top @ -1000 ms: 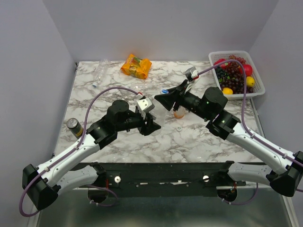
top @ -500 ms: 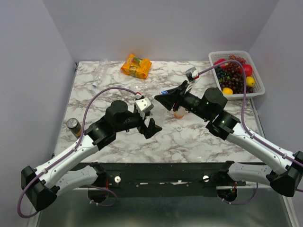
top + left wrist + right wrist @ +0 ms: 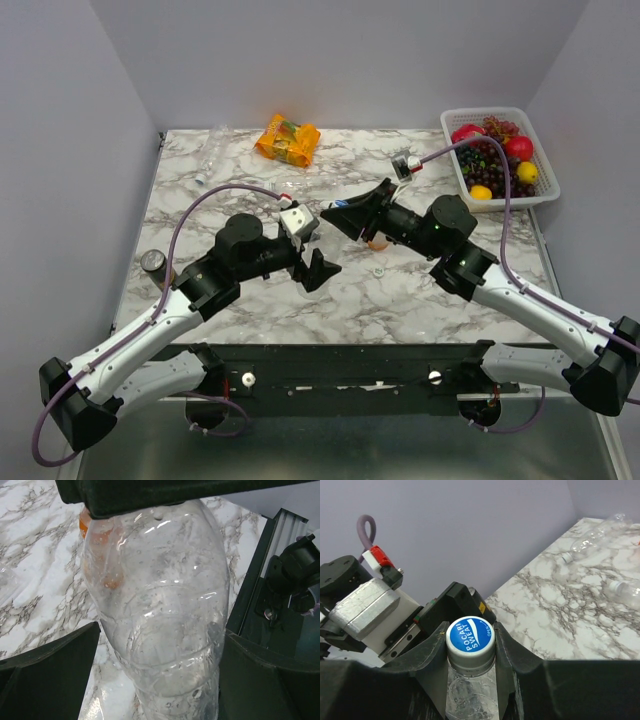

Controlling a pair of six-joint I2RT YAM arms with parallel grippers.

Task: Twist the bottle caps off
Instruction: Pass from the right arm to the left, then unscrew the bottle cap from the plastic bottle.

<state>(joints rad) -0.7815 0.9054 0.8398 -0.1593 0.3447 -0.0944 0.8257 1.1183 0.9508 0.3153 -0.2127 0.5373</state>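
A clear bottle (image 3: 160, 605) hangs between the two arms above the table's middle. Its blue bottle cap (image 3: 470, 636) is clamped between my right gripper's (image 3: 470, 645) fingers, also visible from above as the cap (image 3: 340, 203). My left gripper (image 3: 160, 680) stands open around the bottle's body, a gap showing on the left side. From above, the left gripper (image 3: 312, 262) sits just below and left of the right gripper (image 3: 345, 212). An orange bottle (image 3: 377, 241) stands behind the right gripper. A loose small cap (image 3: 379, 270) lies on the marble.
An orange snack packet (image 3: 288, 139) lies at the back. A clear bottle (image 3: 209, 153) lies at the back left, another bottle (image 3: 626, 588) nearer the middle. A fruit basket (image 3: 545, 190) sits at the back right, a dark can (image 3: 153, 262) at the left edge.
My left gripper has opened off the clear bottle's body. The right gripper has tightened on the blue cap, and both have shifted slightly left.
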